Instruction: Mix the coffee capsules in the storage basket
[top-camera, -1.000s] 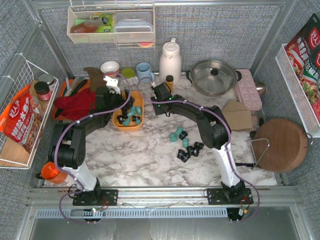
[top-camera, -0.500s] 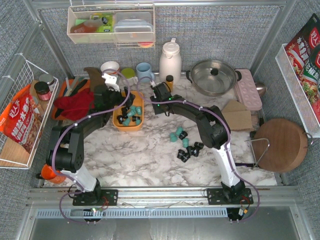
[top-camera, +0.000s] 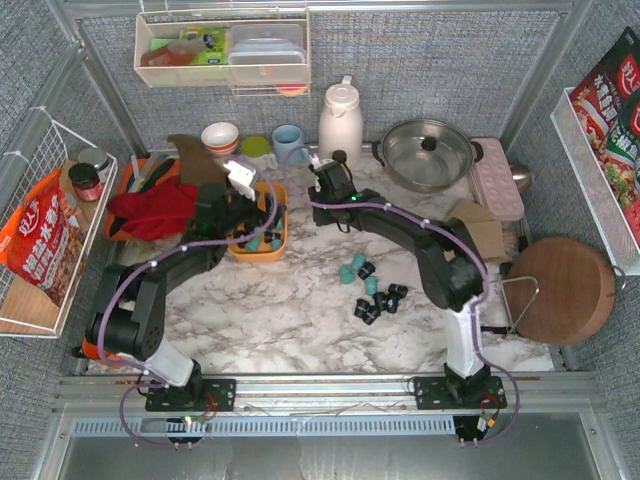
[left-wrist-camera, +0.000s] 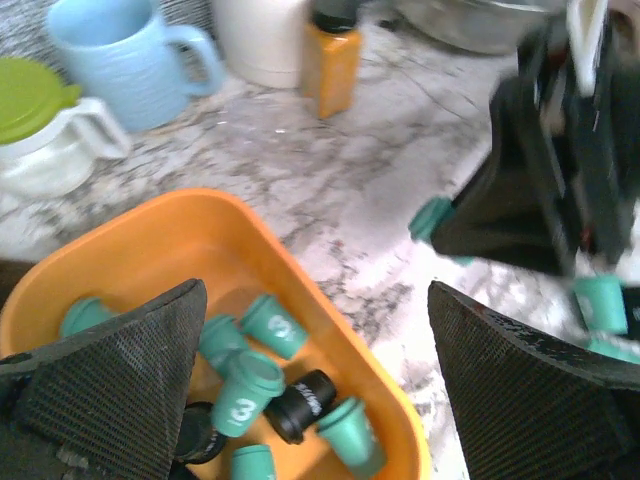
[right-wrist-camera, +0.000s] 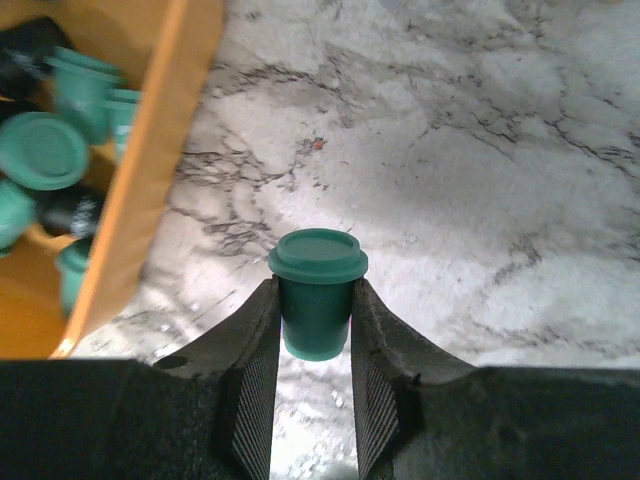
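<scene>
The orange storage basket (top-camera: 281, 236) lies at the back left of the marble table and holds several teal and black coffee capsules (top-camera: 262, 238). My left gripper (top-camera: 248, 214) hovers over it, open and empty; in the left wrist view its fingers (left-wrist-camera: 110, 390) spread wide above the basket rim (left-wrist-camera: 340, 310) and the capsules (left-wrist-camera: 245, 395). My right gripper (top-camera: 318, 192) hangs just right of the basket, shut on one teal capsule (right-wrist-camera: 317, 290), upright above bare marble. The basket edge (right-wrist-camera: 150, 150) shows on the left there. Several loose capsules (top-camera: 372, 288) lie mid-table.
Behind the basket stand a blue mug (top-camera: 290, 142), a white jug (top-camera: 340, 118), a small orange bottle (left-wrist-camera: 330, 60) and a green-lidded cup (top-camera: 256, 146). A steel pot (top-camera: 428, 152) sits at back right. A red cloth (top-camera: 150, 212) lies left of the basket.
My left gripper has moved right and forward over the basket. My right gripper has closed on the teal capsule and risen slightly.
</scene>
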